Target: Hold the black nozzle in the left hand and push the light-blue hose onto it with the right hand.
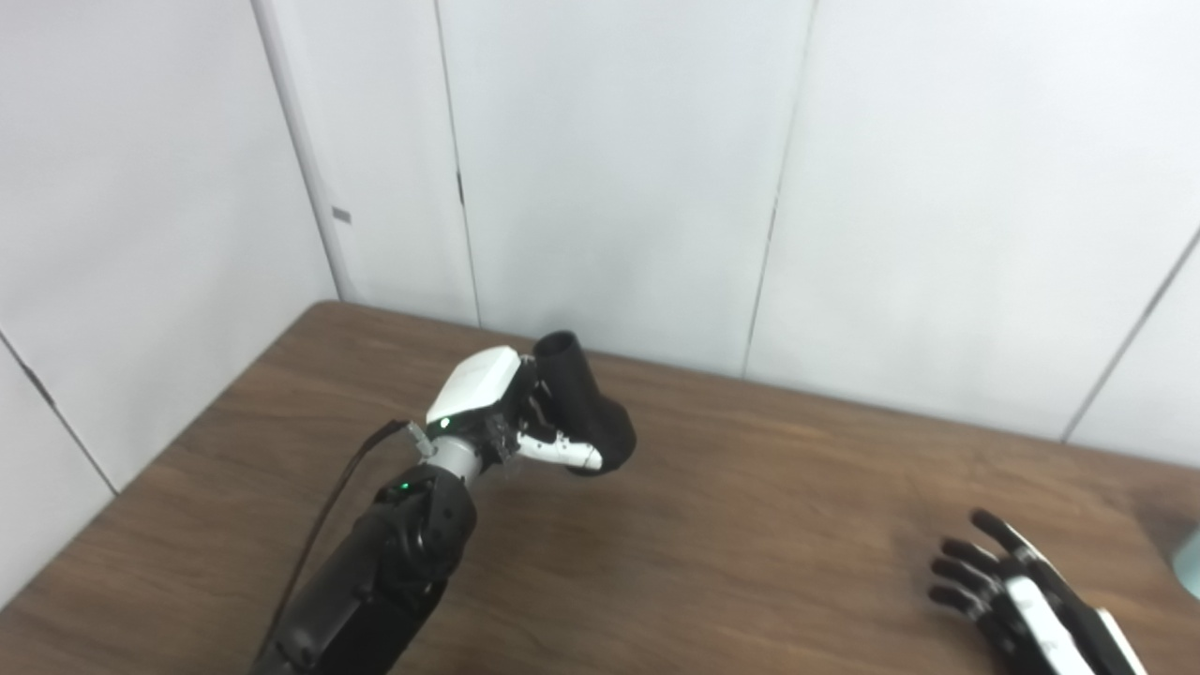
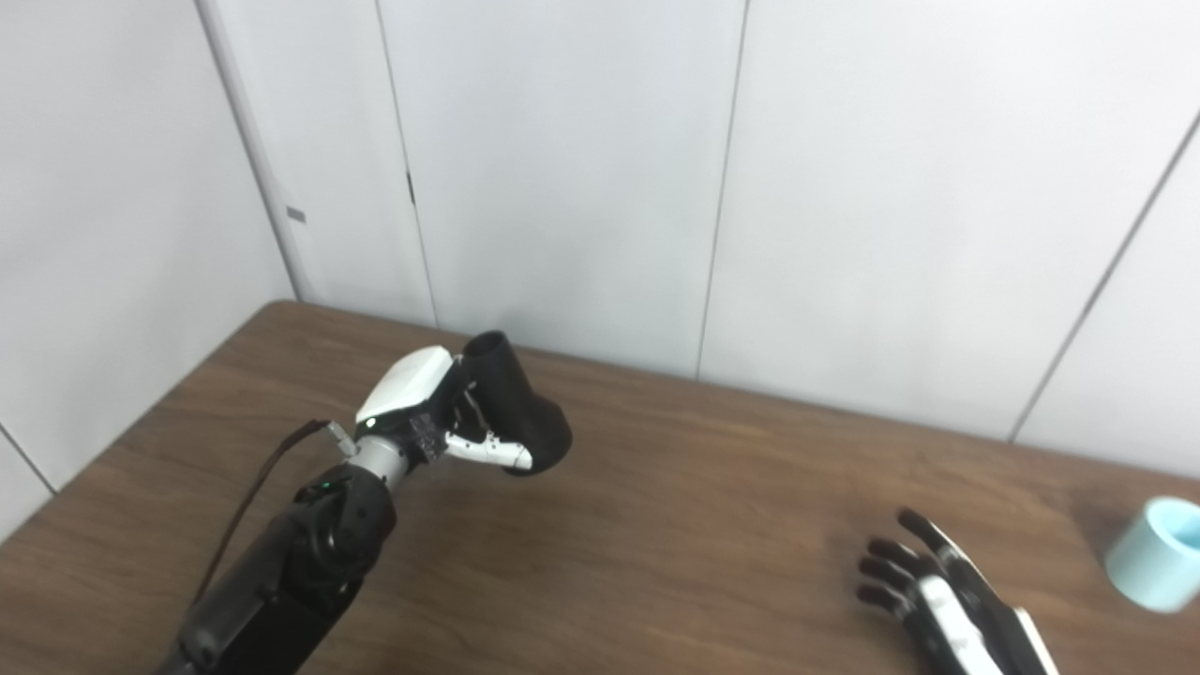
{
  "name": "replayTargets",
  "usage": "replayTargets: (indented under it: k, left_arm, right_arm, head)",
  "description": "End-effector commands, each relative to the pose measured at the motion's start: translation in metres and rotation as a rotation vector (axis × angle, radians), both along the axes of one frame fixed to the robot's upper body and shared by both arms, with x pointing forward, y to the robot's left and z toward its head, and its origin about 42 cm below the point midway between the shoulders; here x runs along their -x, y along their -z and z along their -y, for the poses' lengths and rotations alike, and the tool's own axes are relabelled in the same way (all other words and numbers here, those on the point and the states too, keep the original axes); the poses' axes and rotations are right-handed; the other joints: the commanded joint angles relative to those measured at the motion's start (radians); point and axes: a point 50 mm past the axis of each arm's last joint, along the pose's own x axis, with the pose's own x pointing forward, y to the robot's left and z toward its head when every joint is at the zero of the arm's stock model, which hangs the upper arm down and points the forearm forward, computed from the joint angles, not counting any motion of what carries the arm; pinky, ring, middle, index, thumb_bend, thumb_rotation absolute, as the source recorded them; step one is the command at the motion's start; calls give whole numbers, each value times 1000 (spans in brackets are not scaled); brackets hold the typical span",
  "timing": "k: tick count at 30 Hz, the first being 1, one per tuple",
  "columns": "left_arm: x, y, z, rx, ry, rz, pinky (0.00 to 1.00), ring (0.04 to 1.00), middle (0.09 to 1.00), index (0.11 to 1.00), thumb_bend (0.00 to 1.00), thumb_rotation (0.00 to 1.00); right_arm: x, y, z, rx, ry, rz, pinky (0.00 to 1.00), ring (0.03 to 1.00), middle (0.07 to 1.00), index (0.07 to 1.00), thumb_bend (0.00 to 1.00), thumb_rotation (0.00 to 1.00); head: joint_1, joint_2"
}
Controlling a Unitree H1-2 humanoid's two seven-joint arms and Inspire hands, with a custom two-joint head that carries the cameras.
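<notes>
My left hand (image 1: 506,412) is shut on the black nozzle (image 1: 583,405), holding it above the left-middle of the table with its narrow round mouth pointing up and back. The white thumb crosses the nozzle's wide lower end. My right hand (image 2: 937,595) lies low at the front right, fingers spread and holding nothing. The light-blue hose (image 2: 1155,553) shows only as a round open end at the right edge, to the right of the right hand and apart from it; in the left eye view just a sliver of the hose (image 1: 1189,562) appears.
The brown wooden table (image 1: 750,525) runs back to white wall panels (image 1: 609,169). Its left edge slants down toward the front left. A dark cable (image 1: 323,525) hangs along my left forearm.
</notes>
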Motion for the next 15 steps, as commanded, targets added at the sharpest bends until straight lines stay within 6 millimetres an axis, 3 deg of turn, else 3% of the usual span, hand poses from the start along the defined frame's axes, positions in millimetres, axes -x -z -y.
replayTargets:
  k: [1, 6, 11, 15]
  left_arm:
    - [3, -18, 10, -44, 70, 99, 353, 427, 512, 474, 509, 0]
    - [16, -7, 35, -75, 156, 128, 370, 434, 474, 484, 506, 0]
    - [27, 5, 56, -88, 198, 118, 436, 499, 504, 456, 501, 0]
    - [34, 14, 69, -136, 232, 104, 353, 440, 461, 491, 505, 0]
  right_arm:
    - [-2, -13, -3, 6, -4, 75, 606, 679, 681, 797, 326, 475]
    - [-2, -17, -5, 1, -18, 98, 609, 669, 666, 790, 356, 484]
    - [-2, -26, -3, 34, 11, 146, 566, 633, 641, 747, 392, 476]
    - [-2, -40, 0, 70, 37, 189, 563, 616, 623, 712, 392, 480]
  head:
    - [-28, 13]
    - [-65, 33]
    - [-110, 52]
    - [-142, 68]
